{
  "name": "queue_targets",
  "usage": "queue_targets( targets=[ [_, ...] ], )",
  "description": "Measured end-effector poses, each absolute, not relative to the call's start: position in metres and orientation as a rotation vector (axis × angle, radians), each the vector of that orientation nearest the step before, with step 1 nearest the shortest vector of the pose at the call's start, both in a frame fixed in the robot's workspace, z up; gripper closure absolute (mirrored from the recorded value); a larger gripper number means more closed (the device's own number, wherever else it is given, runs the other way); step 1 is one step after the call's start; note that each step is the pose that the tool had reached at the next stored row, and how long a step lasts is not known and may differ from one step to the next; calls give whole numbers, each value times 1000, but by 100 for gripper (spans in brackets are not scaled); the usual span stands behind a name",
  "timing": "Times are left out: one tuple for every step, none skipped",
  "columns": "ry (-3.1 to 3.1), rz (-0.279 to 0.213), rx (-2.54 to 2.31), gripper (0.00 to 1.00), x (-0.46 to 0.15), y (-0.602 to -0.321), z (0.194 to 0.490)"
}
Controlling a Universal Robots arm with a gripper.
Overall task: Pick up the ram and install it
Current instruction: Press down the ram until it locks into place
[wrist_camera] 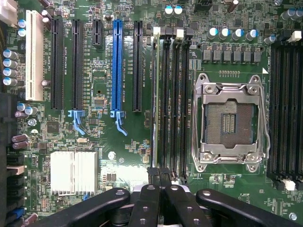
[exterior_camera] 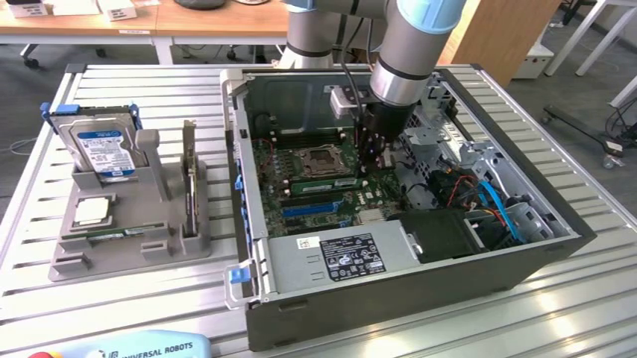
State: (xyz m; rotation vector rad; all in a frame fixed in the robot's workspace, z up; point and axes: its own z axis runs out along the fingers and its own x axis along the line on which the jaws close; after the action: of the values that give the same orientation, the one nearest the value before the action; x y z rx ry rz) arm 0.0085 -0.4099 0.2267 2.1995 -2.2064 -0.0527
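Gripper [wrist_camera: 159, 174], black fingers pressed together with nothing between them, poised over one end of the ram [wrist_camera: 155, 94], probably to press it home; contact cannot be told. The ram, a thin green board seen edge-on, stands in the outermost black slot beside the steel-framed CPU socket [wrist_camera: 230, 124]. Around it lie the glossy green motherboard [wrist_camera: 102, 142], a blue expansion slot [wrist_camera: 116, 66] and a finned aluminium heatsink [wrist_camera: 73, 172]. The grey metal case [exterior_camera: 398, 298] lies open-side-up on the slatted table [exterior_camera: 130, 313], giving access from above.
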Motion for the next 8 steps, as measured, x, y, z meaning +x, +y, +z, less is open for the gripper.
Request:
queue_targets(
  targets=[
    [-2206,-53,2200,90,8,-410,227],
    [-2206,-53,2200,90,9,-410,227],
    [-2206,-53,2200,90,8,-410,227],
    [-2206,-53,2200,90,9,-410,227],
    [-2206,-53,2200,90,9,-410,226],
    [-2206,-53,2200,90,9,-410,225],
    [-2206,-53,2200,90,9,-410,225],
    [-2206,-53,2200,90,9,-410,225]
  ],
)
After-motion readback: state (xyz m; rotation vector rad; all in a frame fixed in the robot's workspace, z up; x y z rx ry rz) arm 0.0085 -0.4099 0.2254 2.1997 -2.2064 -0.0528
